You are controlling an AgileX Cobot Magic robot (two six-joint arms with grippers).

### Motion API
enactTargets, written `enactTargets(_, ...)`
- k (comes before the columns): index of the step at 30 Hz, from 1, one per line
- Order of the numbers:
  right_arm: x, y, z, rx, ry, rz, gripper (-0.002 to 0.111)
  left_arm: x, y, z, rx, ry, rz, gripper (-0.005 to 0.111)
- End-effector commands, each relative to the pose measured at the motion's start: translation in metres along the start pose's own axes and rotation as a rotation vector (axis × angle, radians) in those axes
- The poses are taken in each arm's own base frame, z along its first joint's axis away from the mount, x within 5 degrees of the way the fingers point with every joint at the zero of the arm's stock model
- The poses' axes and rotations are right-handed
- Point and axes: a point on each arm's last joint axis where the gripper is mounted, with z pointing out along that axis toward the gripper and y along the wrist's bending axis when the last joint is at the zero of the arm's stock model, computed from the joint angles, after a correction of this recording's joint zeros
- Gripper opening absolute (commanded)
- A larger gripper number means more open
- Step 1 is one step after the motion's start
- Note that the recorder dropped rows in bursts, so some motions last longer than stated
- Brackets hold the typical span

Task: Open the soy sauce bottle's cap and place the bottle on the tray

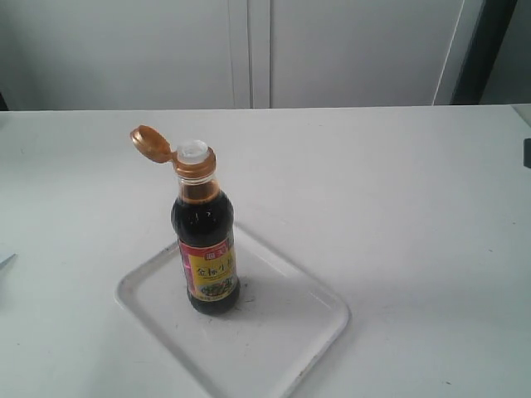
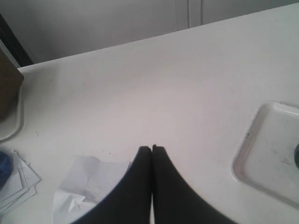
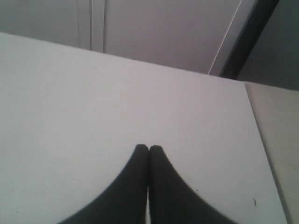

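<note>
Standing upright on the tray (image 1: 311, 336) is the soy sauce bottle (image 1: 206, 249), near the tray's left part, with its red-and-yellow label turned to the exterior camera. The cap (image 1: 150, 143) is flipped open; it hangs back from its hinge to the left of the neck, and the white pour spout (image 1: 192, 150) is uncovered. Dark liquid fills the bottle up to the shoulder. The tray lies at an angle on the white table (image 1: 398, 191), and no gripper touches the bottle or the tray.

From the left wrist view, the left gripper (image 2: 152, 148) has its two dark fingers (image 2: 135, 186) pressed together, with nothing between them. It is above bare table, and a corner of the tray shows well apart from it at the edge of that picture. Some crumpled white paper (image 2: 86, 186) lies on the table just beside the fingers, and a few more sheets (image 2: 16, 179) lie farther away.

From the right wrist view, the right gripper (image 3: 148, 148) is also clenched tip against tip and grasps nothing. Under it I see only the white table surface and the pale wall (image 3: 163, 28) behind.
</note>
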Motion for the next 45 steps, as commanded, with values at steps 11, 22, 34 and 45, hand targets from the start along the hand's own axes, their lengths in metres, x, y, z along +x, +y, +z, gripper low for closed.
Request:
enactTargets(11,0.02,0.003,-0.048,0.04,-0.209,0.03,0.0,0.042,-0.002,-0.025,-0.006,-0.149,-0.098,0.0)
enactTargets(22,0.05,0.009,-0.075,0.04,-0.32,0.077,0.0,0.056,-0.003,-0.043,0.016,-0.167,-0.159,0.0)
enactTargets(34,0.061,0.012,-0.089,0.047,-0.391,0.074,0.0,0.056,-0.003,-0.046,0.014,-0.193,-0.158,0.0)
enactTargets(45,0.061,0.012,-0.089,0.047,-0.391,0.074,0.0,0.056,-0.003,-0.046,0.014,-0.195,-0.158,0.0)
